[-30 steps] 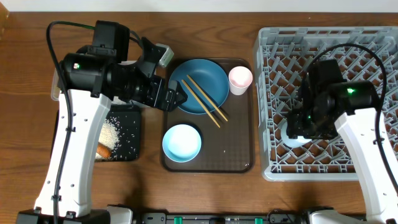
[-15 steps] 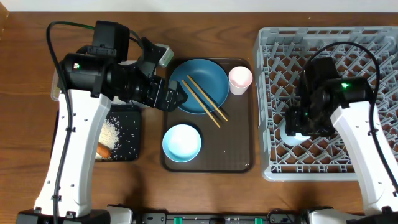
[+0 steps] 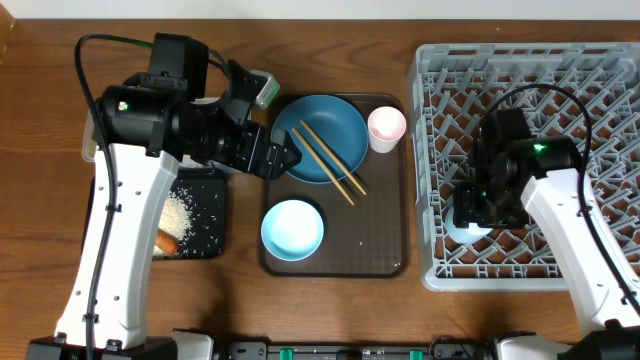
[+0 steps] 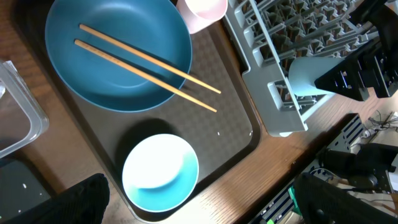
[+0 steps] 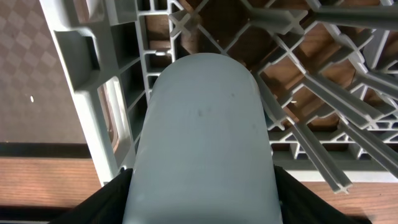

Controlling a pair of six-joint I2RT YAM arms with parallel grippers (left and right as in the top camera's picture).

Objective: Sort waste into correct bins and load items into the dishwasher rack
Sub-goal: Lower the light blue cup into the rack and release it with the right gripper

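Brown wooden table runs under everything, with the grey dishwasher rack filling its right side and a flat brown serving tray in the middle. From overhead, the right tool is down inside the rack beside the wall nearest the serving tray, and its black body hides nearly all of what it carries. The right wrist view fills that in: the small light-blue cup, smooth, matte and rounded at its far end, sits clamped between the two dark fingers just over the lattice. The left wrist view catches the same cup from the side, pale against the rack's corner. The left tool hovers at the left rim of the dark-blue plate, fingers spread wide with nothing between them. The wooden chopsticks lie slantwise across that plate, the pinkish-white cup touches its right edge, and the pale-blue bowl sits nearer the front. Left of the serving tray, the black tray holds white rice and the orange food stick.
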